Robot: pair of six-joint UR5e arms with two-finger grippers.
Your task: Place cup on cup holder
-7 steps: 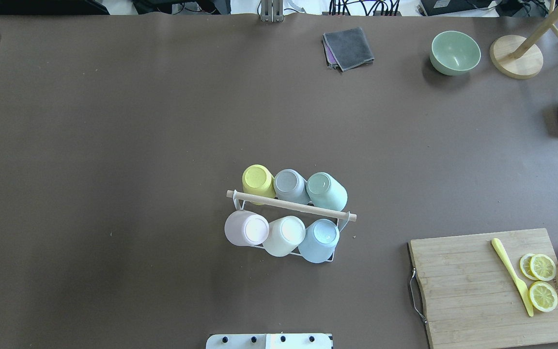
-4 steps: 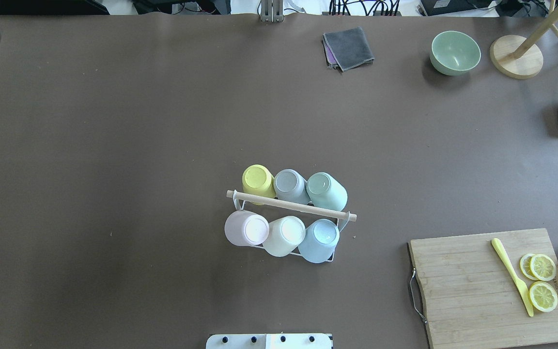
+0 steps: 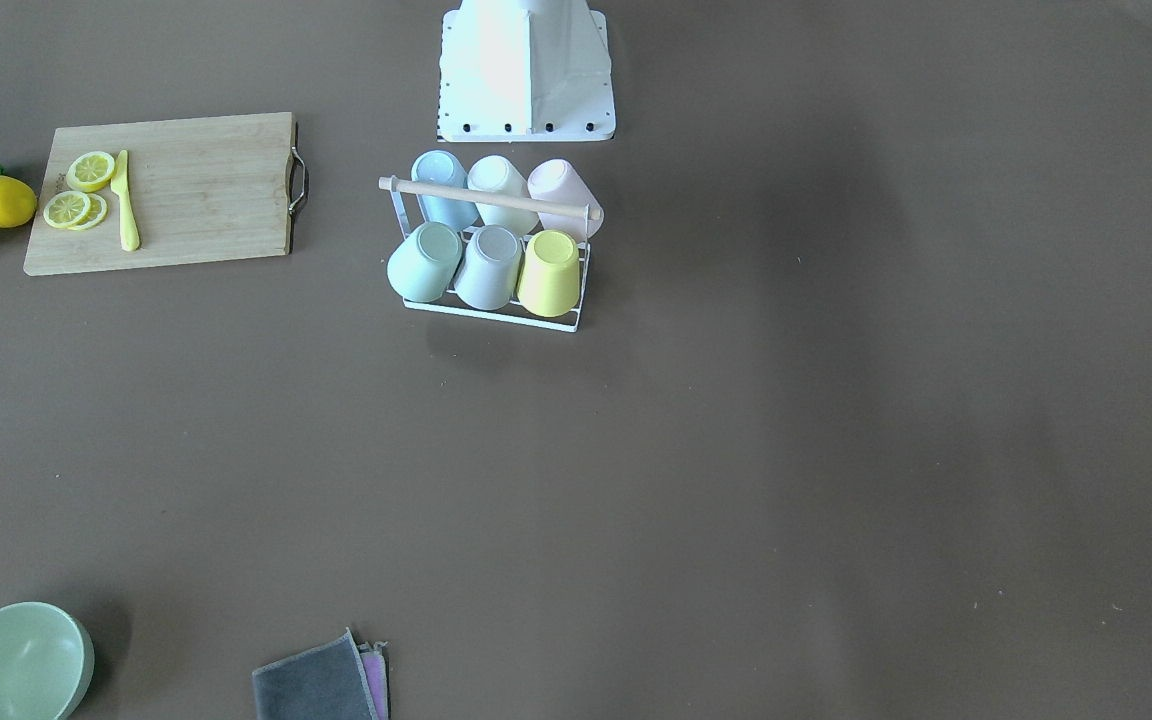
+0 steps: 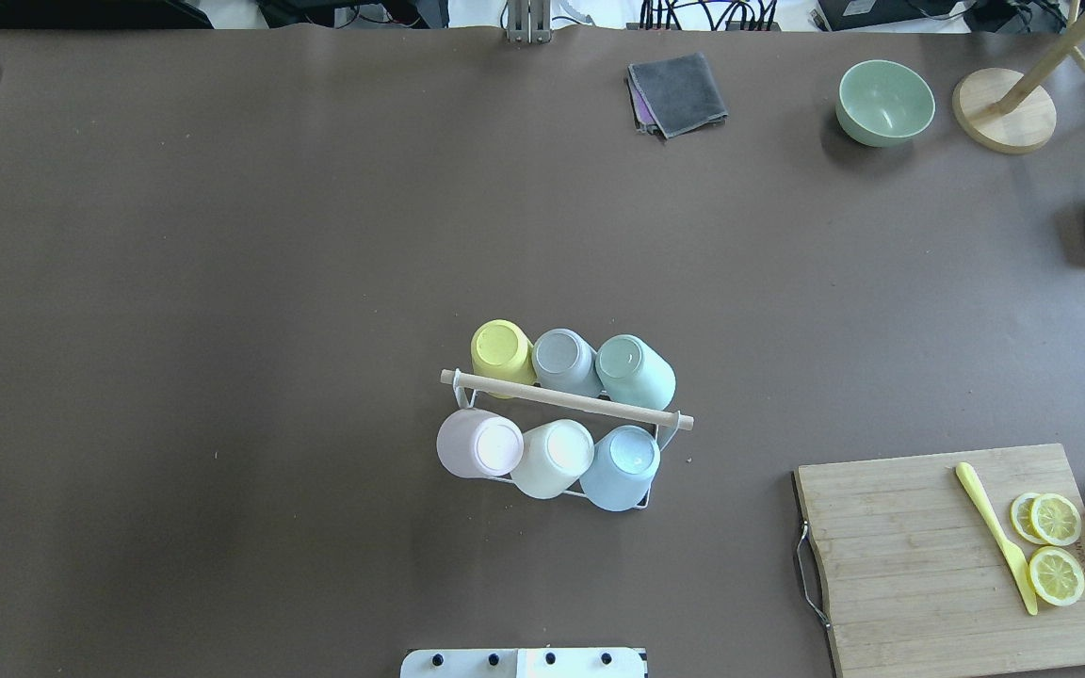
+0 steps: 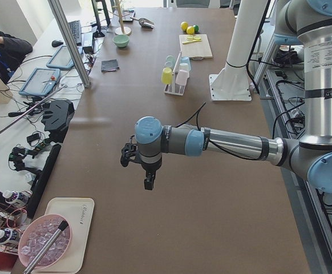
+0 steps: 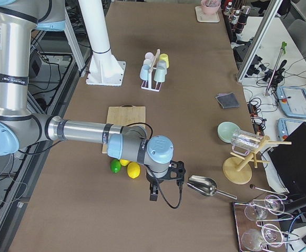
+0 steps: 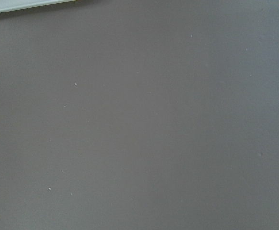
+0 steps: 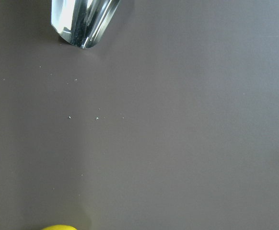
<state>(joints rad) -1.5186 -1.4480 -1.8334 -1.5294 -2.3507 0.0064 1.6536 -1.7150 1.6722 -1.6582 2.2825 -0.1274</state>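
Nothing has changed in the view from above: not one thing has moved in the last second. The small white wire cup holder [image 4: 566,399] with the wooden rod on top sits in the same spot, and the six pale upside-down cups [image 4: 557,452] on it sit just as they did before.

Seen from overhead, six cups [image 4: 557,459] are sitting on the cup holder [image 4: 566,399] mid-table. The cutting board [image 4: 900,546] is lying at its four o'clock, carrying lemon slices [image 4: 1056,519], and the cloth [image 4: 679,89] is lying at its one o'clock.
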